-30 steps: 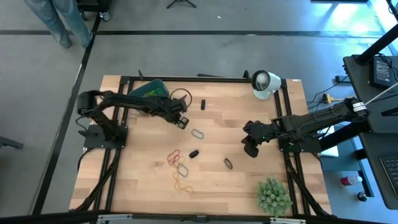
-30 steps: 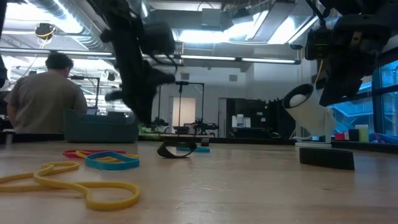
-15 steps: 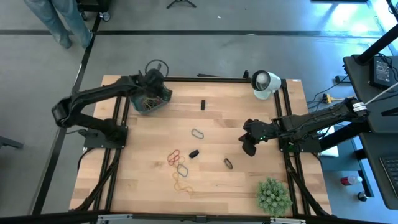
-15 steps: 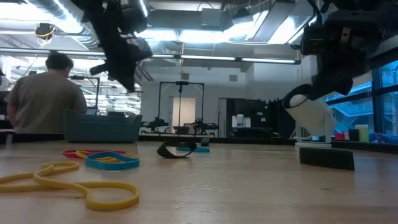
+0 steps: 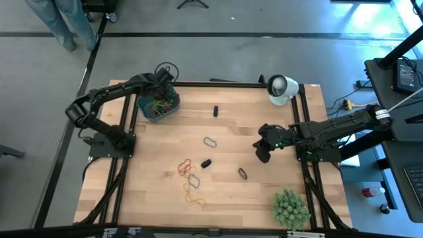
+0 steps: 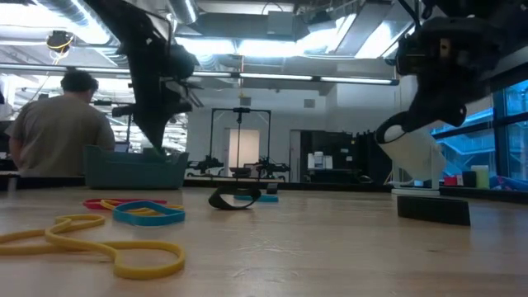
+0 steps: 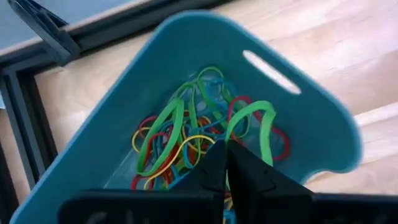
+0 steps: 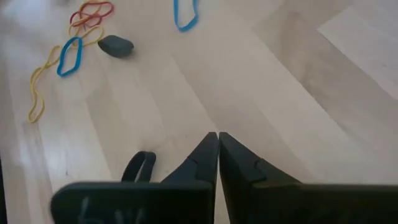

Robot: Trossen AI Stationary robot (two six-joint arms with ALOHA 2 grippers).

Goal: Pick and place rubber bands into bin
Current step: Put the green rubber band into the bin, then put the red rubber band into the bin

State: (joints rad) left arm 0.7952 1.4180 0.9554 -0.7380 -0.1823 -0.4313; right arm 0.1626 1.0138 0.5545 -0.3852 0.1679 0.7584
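The left hand (image 5: pixel 160 92) hangs over the bin (image 5: pixel 147 111) at the far left corner of the table (image 5: pixel 264 192), its fingers (image 7: pixel 239 168) pressed together on a green rubber band. In the left wrist view the bin is a teal tub holding a tangle of rubber bands (image 7: pixel 186 134) in green, red, yellow and blue.

The right hand (image 5: pixel 263 155) is at the right side of the table, above the wood, with its fingers (image 8: pixel 208 158) closed and empty. A dark band (image 8: pixel 138 167) lies just beside its tips in the right wrist view.

More loose bands lie on the table between the two arms: a red one (image 5: pixel 185 166), a blue one (image 5: pixel 194 180) and a yellow one (image 5: pixel 193 195) close together, another blue one (image 5: pixel 210 142) farther off, and a small dark lump (image 5: pixel 206 162) near the middle.

A white cup (image 5: pixel 281 88) sits at the far right corner and a spiky green ball (image 5: pixel 290 208) at the near right. A person (image 6: pixel 58 124) is seated beyond the table.
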